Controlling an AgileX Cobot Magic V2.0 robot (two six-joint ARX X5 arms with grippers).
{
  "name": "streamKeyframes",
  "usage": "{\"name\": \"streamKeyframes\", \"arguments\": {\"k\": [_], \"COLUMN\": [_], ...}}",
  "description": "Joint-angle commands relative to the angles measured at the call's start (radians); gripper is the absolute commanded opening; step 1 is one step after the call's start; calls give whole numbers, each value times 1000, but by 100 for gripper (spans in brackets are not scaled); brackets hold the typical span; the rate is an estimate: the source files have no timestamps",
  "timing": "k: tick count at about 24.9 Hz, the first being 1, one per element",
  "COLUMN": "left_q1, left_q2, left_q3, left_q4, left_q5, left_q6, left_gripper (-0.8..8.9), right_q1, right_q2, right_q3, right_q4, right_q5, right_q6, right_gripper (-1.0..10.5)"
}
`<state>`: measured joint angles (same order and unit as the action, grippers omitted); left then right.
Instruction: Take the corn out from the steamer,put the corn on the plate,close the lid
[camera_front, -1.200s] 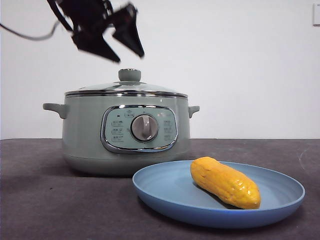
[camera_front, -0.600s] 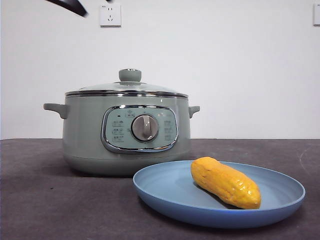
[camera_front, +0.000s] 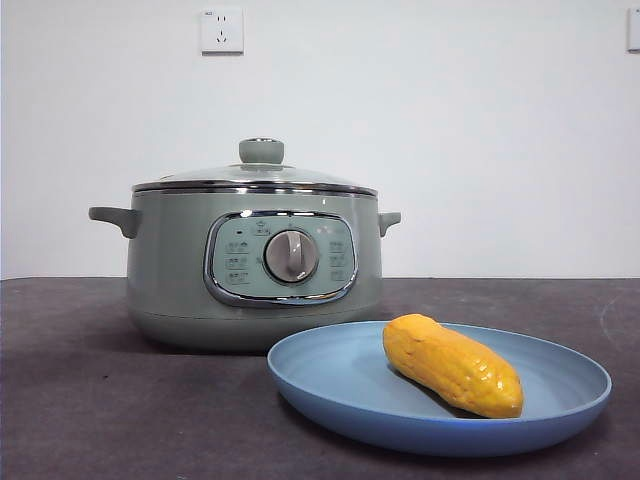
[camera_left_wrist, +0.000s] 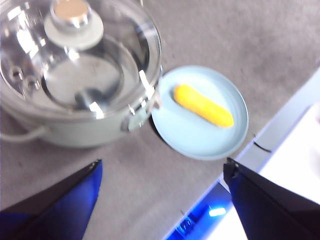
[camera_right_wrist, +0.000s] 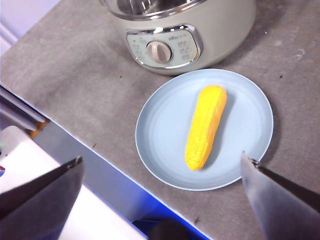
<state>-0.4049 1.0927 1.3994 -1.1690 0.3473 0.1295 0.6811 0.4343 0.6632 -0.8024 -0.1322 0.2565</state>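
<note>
Corn (camera_front: 452, 364) lies on its side on the plate (camera_front: 330, 385), inside the rim, about the middle. Plate sits just in front of the steamer, near its control panel (camera_front: 281, 257), looks close to touching in the left wrist view but cannot tell for sure. Lid (camera_front: 255, 176) is seated on the steamer, chrome rim level all round, green knob (camera_front: 261, 151) upright on top. Through the glass the pot looks empty.

Left gripper (camera_left_wrist: 160, 200) is high above the table, jaws spread wide, nothing between them; steamer and plate well below it. Right gripper (camera_right_wrist: 162, 192) also up high over the plate edge, jaws wide apart, empty. Neither arm shows in the front view; only the wall socket (camera_front: 221, 30) is visible above the pot.

Judgement: all three steps look done, corn out, corn plated, lid closed. Step in hand is the wrap-up after the lid placement. Next move probably calls for nothing on the objects, just parking both arms clear without bumping the lid or plate.
</note>
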Motion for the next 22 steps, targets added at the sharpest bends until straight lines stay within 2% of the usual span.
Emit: {"name": "streamKeyframes", "arguments": {"k": [1,3,6,7,8,22], "left_q1": [-1,-1,-1,-1,-1,-1], "left_q2": [2,2,2,2,2,2], "left_q3": [-3,-3,-3,-3,-3,-3], "left_q4": [-32,-49,-54,-54,-54,-26], "left_q5": [0,0,1,1,1,-5], "left_q6": [-3,-1,3,3,6,5], "left_gripper": [404,371,115,21,-23,-4], "right_q1": [2,2,2,2,2,1], "right_q2": [0,0,0,0,0,0], "right_q3": [-8,-8,-8,-8,-8,-8], "right_q4": [5,5,5,6,6,6], "right_q5": [-3,0,0,0,0,8], "right_q6": [-11,-11,-11,-11,-11,-11], "right_gripper": [474,319,2,-13,-8,1]}}
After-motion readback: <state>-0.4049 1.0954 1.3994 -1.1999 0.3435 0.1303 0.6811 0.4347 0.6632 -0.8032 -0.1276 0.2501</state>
